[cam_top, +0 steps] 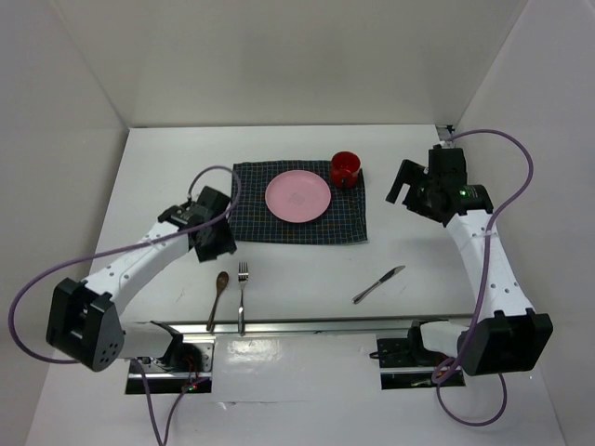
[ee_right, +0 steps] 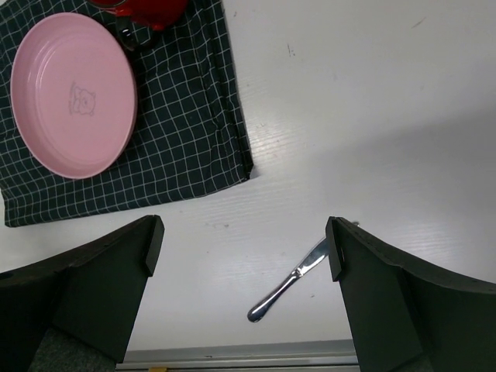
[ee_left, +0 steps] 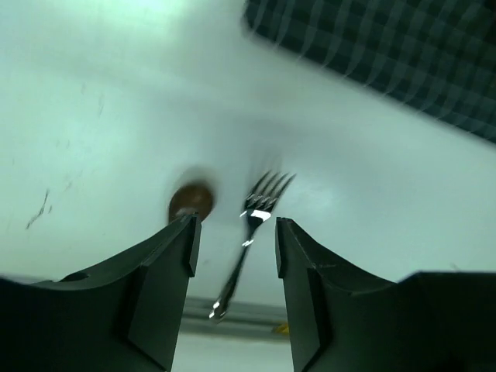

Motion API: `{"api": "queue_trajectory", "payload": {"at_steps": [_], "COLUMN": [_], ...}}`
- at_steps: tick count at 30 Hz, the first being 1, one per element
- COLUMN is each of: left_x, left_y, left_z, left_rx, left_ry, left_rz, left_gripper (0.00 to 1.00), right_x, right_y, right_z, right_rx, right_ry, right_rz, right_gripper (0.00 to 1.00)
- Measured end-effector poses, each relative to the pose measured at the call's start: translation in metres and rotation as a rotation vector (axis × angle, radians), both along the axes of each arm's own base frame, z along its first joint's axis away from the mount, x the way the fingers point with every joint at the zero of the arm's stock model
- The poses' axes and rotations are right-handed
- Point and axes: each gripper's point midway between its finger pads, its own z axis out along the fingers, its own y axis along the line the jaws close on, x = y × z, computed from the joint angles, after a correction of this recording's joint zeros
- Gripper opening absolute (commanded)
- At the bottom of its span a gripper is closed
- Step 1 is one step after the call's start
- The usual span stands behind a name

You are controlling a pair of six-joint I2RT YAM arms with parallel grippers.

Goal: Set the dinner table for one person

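On the white dinner table lies a dark checked placemat with a pink plate and a red mug on it. A fork and a wooden spoon lie side by side near the front rail. A knife lies at the front right. My left gripper is open and empty, just off the placemat's left edge, above the fork and spoon. My right gripper is open and empty, raised right of the placemat; the knife shows between its fingers.
A metal rail runs along the near edge, just in front of the fork and spoon handles. White walls enclose the table at the back and both sides. Purple cables loop from both arms.
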Motion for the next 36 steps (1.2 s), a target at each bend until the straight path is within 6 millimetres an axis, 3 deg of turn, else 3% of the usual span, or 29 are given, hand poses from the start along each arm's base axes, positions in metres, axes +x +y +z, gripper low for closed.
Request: {"api": "queue_trajectory", "payload": {"at_steps": [4,8,18,25,31,33,36], "left_x": [-0.064,-0.097,-0.117,-0.114,-0.119,-0.120,-0.117], "left_y": [0.019,0.031,0.021,0.017,0.025,0.028,0.027], "left_z": [-0.045,-0.065,-0.080,-0.082,-0.099,-0.104,-0.106], "left_rx": [0.031,0.048,0.028,0.020,0.070,0.092,0.092], "left_ry": [0.165,0.260,0.317,0.308,0.338,0.352,0.348], "left_rz": [0.069,0.131,0.116,0.122,0.154,0.157,0.161], "left_gripper": [0.62,0.63,0.63,0.59,0.57,0.54,0.39], "right_x": [0.002,0.003,0.000,0.000,0.000,0.000,0.000], "right_y": [0.003,0.006,0.011,0.012,0.012,0.012,0.012], "right_z": [0.000,-0.002,-0.008,-0.008,-0.008,-0.008,-0.008], "right_rx": [0.013,0.026,0.046,0.050,0.053,0.053,0.053], "right_ry": [-0.004,-0.005,0.010,0.010,0.009,0.009,0.009], "right_rz": [0.013,0.025,0.039,0.042,0.045,0.045,0.045], "right_gripper": [0.99,0.99,0.99,0.99,0.99,0.99,0.99]}}
